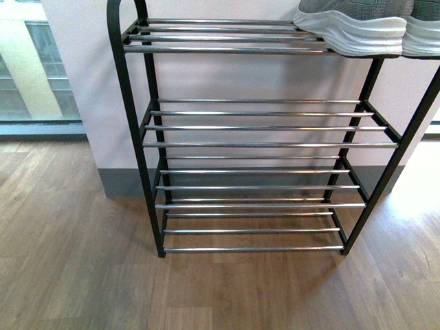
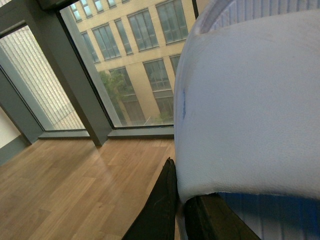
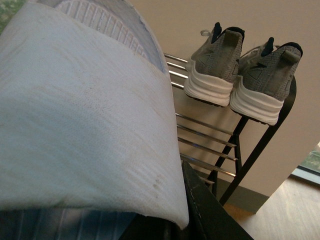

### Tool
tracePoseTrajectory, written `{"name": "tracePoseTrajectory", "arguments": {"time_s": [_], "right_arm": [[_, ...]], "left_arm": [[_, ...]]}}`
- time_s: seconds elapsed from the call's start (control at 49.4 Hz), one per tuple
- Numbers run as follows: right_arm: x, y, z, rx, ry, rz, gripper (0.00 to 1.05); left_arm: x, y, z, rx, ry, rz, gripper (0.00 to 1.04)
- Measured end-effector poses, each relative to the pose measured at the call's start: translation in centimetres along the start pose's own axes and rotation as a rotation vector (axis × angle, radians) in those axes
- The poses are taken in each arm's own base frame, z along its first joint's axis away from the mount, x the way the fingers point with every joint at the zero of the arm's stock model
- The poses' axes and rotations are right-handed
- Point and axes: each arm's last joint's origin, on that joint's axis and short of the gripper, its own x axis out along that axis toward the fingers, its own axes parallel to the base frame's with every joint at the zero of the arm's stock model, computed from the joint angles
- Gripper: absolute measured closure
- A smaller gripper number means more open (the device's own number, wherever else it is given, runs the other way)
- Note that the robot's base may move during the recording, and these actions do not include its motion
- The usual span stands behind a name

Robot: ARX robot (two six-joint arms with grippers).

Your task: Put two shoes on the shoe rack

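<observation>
Grey knit: I counted two sneakers (image 3: 216,60) (image 3: 265,80) side by side on the shoe rack's (image 1: 261,144) top tier, upper right of the front frame. Each wrist view showed one pale slide sandal (image 2: 250,110) (image 3: 80,115). Left and right pincer states: couldn't tell.

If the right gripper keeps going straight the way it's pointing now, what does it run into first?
Probably the black metal rack with chrome bars, near its top tier where the grey knit sneakers sit. The right gripper is clamped on a pale blue-white slide sandal, whose sole would likely touch first; depth is unclear.
</observation>
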Motion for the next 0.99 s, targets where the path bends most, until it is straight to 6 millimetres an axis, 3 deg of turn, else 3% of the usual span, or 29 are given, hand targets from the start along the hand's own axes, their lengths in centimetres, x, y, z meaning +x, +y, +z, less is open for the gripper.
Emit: {"name": "tracePoseTrajectory", "arguments": {"time_s": [0.993], "right_arm": [[-0.01, -0.02, 0.0, 0.0, 0.0, -0.004, 1.03]], "left_arm": [[-0.01, -0.01, 0.0, 0.001, -0.001, -0.003, 1.03]]}}
